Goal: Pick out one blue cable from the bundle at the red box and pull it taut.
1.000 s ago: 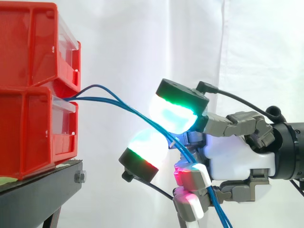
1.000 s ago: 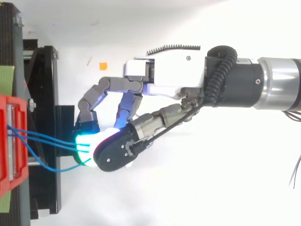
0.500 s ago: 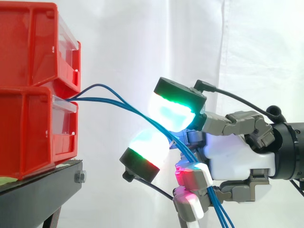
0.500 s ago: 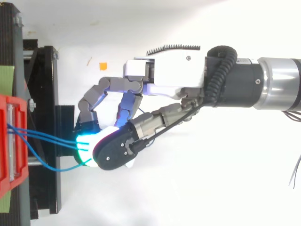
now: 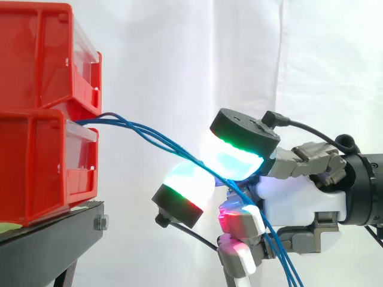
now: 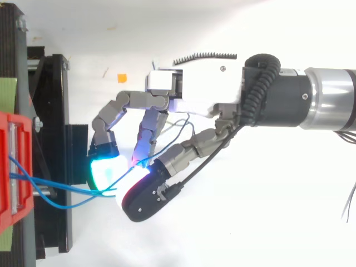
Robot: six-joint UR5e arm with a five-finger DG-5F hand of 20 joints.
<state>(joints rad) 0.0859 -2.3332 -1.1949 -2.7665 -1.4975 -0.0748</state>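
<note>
**Several strands in hand, one wanted**

Several blue cables (image 5: 149,133) sag in a shallow arc from the front of the red box (image 5: 42,161) to the hand (image 5: 299,200). Its fingers are curled about the bundle. The strands run between two glowing pads (image 5: 230,158) that stand a little apart.

To do this step well, I judge the hand should let all but one strand slip free and close the pads firmly on that one. It should then draw straight back from the box, slowly, so the box is not dragged along the black stand (image 5: 54,233).

The side view shows the slack and the strands dropping on through the hand past its red-lit lower fingers. The top view shows instead how the cables (image 6: 67,187) fan apart near the box (image 6: 6,167). One bows outward, and a loose loop lies between the fingers and the palm (image 6: 194,89).
</note>
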